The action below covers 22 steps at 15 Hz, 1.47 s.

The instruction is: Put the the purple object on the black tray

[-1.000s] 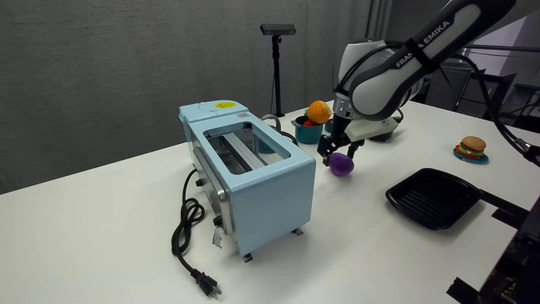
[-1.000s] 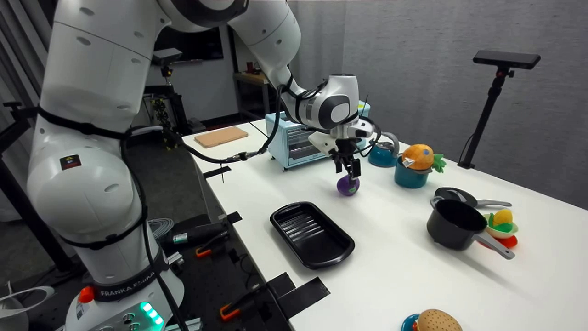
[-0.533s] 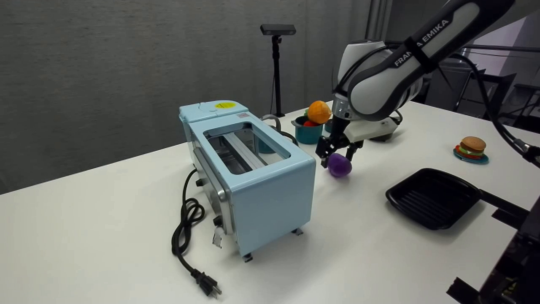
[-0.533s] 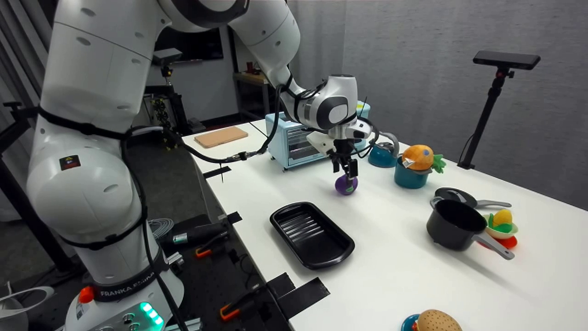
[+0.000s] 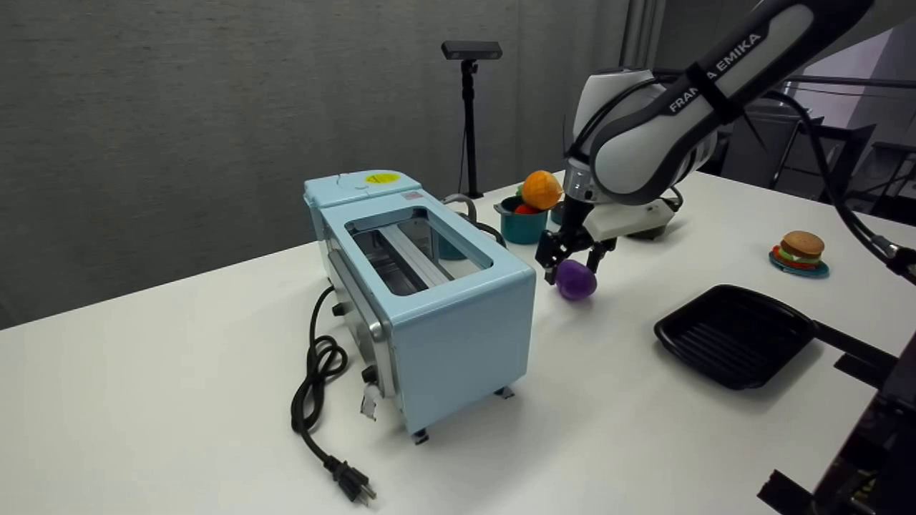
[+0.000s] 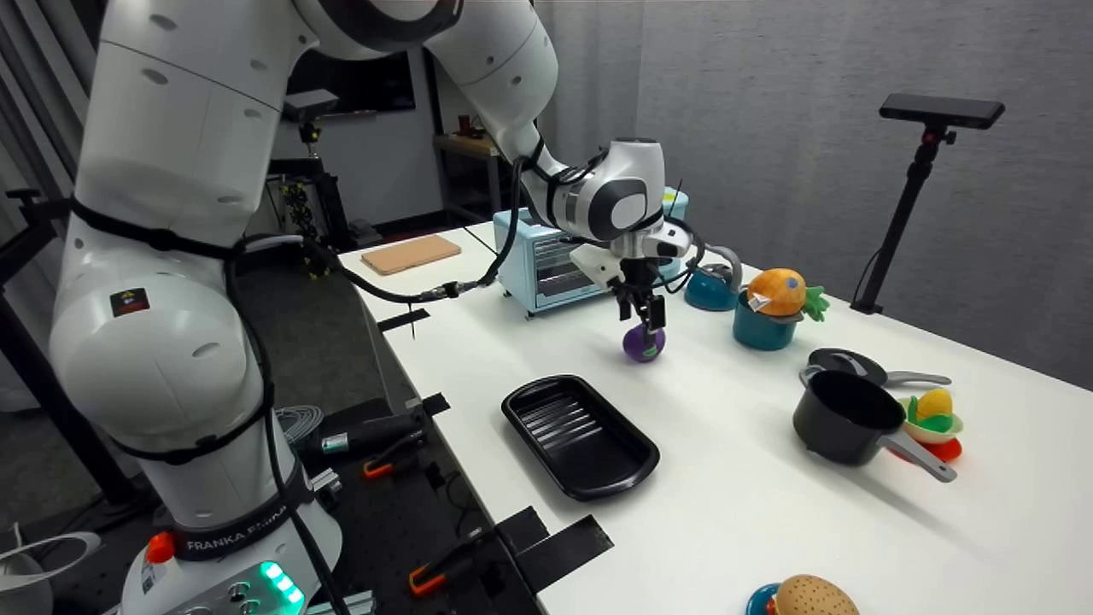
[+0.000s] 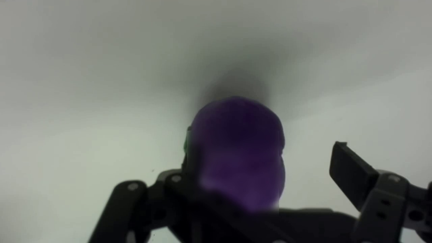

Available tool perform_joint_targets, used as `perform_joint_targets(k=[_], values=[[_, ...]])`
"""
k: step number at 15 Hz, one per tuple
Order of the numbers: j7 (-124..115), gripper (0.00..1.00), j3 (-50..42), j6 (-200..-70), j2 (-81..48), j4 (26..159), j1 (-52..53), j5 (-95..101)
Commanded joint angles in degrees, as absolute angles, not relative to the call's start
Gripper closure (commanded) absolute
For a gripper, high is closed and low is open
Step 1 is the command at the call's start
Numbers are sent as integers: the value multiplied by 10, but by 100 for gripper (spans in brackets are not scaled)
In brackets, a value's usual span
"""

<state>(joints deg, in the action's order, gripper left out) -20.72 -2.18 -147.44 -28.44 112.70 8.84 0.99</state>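
Observation:
The purple object (image 5: 576,281) is small, round and glossy, with a green patch visible in an exterior view (image 6: 636,346). It rests on the white table beside the blue toaster. My gripper (image 7: 266,153) is open and low around it. In the wrist view the purple object (image 7: 236,145) sits against or very close to the left finger, with a clear gap to the right finger. The left finger and gripper body hide part of it. The black tray (image 6: 589,440), ribbed and with nothing in it, lies on the table and also shows in an exterior view (image 5: 737,336).
The blue toaster (image 5: 458,336) stands close to my gripper. A teal pot (image 6: 764,329) with a plush orange fruit (image 6: 777,292), a blue kettle (image 6: 710,289), a black saucepan (image 6: 845,418), a toy burger (image 5: 801,247) and a cutting board (image 6: 410,254) are on the table.
Over the first half second my gripper and the purple object shifted slightly together, a few pixels leftward in both exterior views. Since then nothing has visibly moved.

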Motion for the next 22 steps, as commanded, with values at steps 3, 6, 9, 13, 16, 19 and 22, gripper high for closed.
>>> perform_joint_targets(k=[3,6,9,13,16,19,22], values=[[-206,35,-20,-1467,-283,1127,87,4],[-218,59,-29,-1475,-282,1130,95,15],[-230,80,-36,-1479,-283,1131,101,21],[-235,96,-36,-1480,-278,1133,103,20],[-242,98,-41,-1487,-259,1150,110,29],[-243,96,-37,-1499,-218,1194,115,34],[-250,96,-39,-1513,-177,1239,122,46]])
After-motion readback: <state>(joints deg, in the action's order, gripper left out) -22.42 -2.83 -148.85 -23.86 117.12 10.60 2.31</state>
